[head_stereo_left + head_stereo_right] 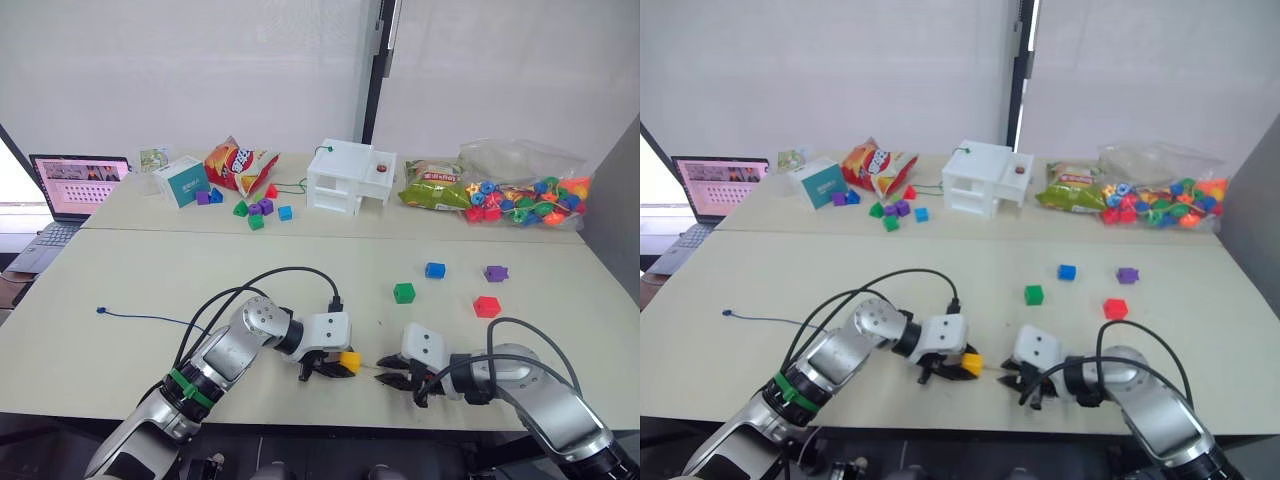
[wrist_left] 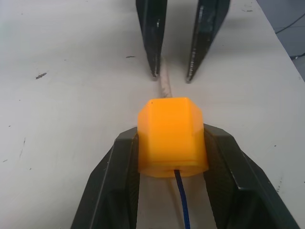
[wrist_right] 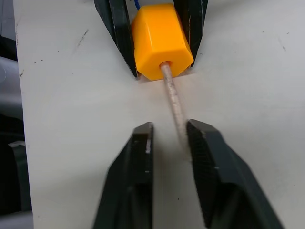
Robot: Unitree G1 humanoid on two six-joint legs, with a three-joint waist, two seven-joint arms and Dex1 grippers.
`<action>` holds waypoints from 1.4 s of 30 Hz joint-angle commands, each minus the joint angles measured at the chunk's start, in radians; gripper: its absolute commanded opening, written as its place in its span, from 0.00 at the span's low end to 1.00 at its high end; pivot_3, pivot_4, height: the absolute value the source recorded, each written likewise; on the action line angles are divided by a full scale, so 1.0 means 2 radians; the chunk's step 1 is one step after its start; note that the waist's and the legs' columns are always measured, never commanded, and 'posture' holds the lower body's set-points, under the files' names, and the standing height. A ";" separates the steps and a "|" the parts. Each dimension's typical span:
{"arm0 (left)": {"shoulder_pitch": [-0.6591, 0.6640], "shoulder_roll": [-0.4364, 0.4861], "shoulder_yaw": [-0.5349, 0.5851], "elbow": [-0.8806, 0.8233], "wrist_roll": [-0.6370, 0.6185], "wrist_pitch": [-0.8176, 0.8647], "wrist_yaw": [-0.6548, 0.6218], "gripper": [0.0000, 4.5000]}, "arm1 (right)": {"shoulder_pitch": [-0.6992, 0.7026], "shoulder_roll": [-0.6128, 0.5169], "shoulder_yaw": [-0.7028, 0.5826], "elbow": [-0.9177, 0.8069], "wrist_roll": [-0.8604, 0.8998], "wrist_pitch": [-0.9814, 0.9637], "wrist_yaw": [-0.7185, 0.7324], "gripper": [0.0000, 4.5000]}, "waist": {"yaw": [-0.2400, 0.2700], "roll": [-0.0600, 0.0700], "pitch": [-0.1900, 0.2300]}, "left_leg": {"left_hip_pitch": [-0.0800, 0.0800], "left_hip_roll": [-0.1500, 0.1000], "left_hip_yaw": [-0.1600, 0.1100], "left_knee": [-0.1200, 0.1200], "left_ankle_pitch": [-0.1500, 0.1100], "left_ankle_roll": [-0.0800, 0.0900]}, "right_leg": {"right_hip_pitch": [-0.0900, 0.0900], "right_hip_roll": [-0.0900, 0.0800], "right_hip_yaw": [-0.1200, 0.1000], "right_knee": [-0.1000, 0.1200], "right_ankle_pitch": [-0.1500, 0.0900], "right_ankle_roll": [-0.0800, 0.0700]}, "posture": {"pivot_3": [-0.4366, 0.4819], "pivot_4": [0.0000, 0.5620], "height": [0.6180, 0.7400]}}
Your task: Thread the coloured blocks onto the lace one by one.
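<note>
My left gripper (image 1: pixel 335 368) is shut on the yellow-orange block (image 2: pixel 171 136), low over the table near its front edge. The dark-blue lace (image 1: pixel 150 318) enters the block's back, and its stiff pale tip (image 3: pixel 172 102) sticks out of the far side. That tip reaches between the fingers of my right gripper (image 3: pixel 169 129), which is open and faces the block. It lies close to one finger (image 3: pixel 202 157). Further back on the right half of the table lie the green (image 1: pixel 404 292), blue (image 1: pixel 434 270), purple (image 1: pixel 495 273) and red (image 1: pixel 487 306) blocks.
On the back table stand a white box house (image 1: pixel 350 175), a crisp bag (image 1: pixel 238 165), a teal box (image 1: pixel 182 180), small loose blocks (image 1: pixel 255 210) and a clear bag of beads (image 1: pixel 525 195). A laptop (image 1: pixel 75 185) sits at the far left.
</note>
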 commanded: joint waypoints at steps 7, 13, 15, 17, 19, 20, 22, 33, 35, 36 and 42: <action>0.014 0.046 0.027 0.000 -0.017 -0.032 -0.031 0.29 | -0.019 0.005 -0.009 -0.006 0.008 -0.011 0.002 0.00 | -0.002 0.000 0.000 | 0.000 0.000 0.000 0.000 0.000 0.000 | 0.000 0.000 0.000 0.000 0.000 0.000 | 0.48 0.27 1.00; 0.045 0.177 0.106 0.100 -0.037 -0.121 -0.076 0.29 | -0.030 -0.004 -0.012 -0.020 0.012 -0.004 0.013 0.00 | -0.013 0.000 0.000 | 0.002 0.001 0.000 -0.002 0.000 0.000 | 0.000 0.001 0.001 0.000 -0.001 -0.001 | 0.48 0.27 1.00; 0.050 0.203 0.118 0.126 -0.042 -0.137 -0.088 0.29 | -0.030 -0.005 -0.014 -0.022 0.013 -0.003 0.014 0.00 | -0.017 0.000 0.000 | 0.003 0.001 0.000 -0.003 0.000 0.000 | 0.000 0.001 0.001 0.000 -0.001 -0.001 | 0.48 0.27 1.00; 0.054 0.229 0.144 0.168 -0.049 -0.159 -0.088 0.29 | -0.027 -0.009 -0.017 -0.024 0.014 -0.006 0.017 0.00 | -0.015 0.000 0.000 | 0.004 0.001 0.000 -0.004 0.000 0.000 | 0.000 0.001 0.001 0.001 -0.001 -0.002 | 0.48 0.27 1.00; 0.057 0.270 0.191 0.260 -0.053 -0.212 -0.075 0.29 | -0.027 -0.012 -0.018 -0.019 0.015 -0.010 0.023 0.00 | -0.016 0.000 0.000 | 0.004 0.001 0.000 -0.004 0.000 0.000 | 0.000 0.001 0.001 0.000 -0.001 -0.002 | 0.48 0.27 1.00; 0.061 0.285 0.201 0.294 -0.047 -0.240 -0.068 0.29 | -0.027 -0.014 -0.018 -0.017 0.015 -0.012 0.025 0.00 | -0.018 0.000 0.000 | 0.004 0.001 0.000 -0.004 0.000 0.000 | 0.000 0.001 0.001 0.001 -0.001 -0.002 | 0.48 0.27 1.00; 0.066 0.307 0.208 0.343 -0.029 -0.289 -0.045 0.29 | -0.026 -0.017 -0.019 -0.015 0.016 -0.015 0.028 0.00 | -0.022 0.000 0.000 | 0.004 0.001 0.001 -0.005 0.000 0.000 | -0.001 0.001 0.001 0.001 -0.001 -0.002 | 0.48 0.27 1.00; 0.045 0.285 0.259 0.265 -0.113 -0.179 -0.099 0.82 | -0.046 -0.018 -0.004 -0.001 0.018 -0.017 0.044 0.00 | 0.001 0.000 0.001 | 0.001 0.000 0.001 -0.003 0.000 -0.001 | -0.001 -0.002 -0.001 0.001 -0.001 -0.001 | 0.48 0.27 1.00; 0.042 0.288 0.259 0.212 -0.127 -0.121 -0.108 0.96 | -0.053 -0.018 0.000 -0.003 0.017 -0.011 0.045 0.00 | -0.001 -0.001 0.001 | 0.000 0.000 0.001 -0.002 0.000 -0.001 | -0.002 -0.001 -0.001 0.001 -0.001 -0.001 | 0.48 0.27 1.00; 0.040 0.287 0.261 0.186 -0.138 -0.099 -0.112 0.96 | -0.056 -0.017 0.001 -0.004 0.018 -0.007 0.045 0.00 | -0.002 -0.001 0.001 | -0.001 0.000 0.001 -0.002 0.000 -0.001 | -0.003 -0.001 -0.001 0.002 0.000 -0.001 | 0.48 0.27 1.00; 0.042 0.230 0.227 -0.014 -0.206 0.031 -0.098 0.96 | -0.081 -0.011 0.025 -0.004 0.004 0.010 0.039 0.00 | -0.003 -0.001 0.001 | -0.003 0.000 0.001 -0.002 0.001 -0.001 | -0.007 -0.001 0.000 0.003 0.000 -0.001 | 0.48 0.27 1.00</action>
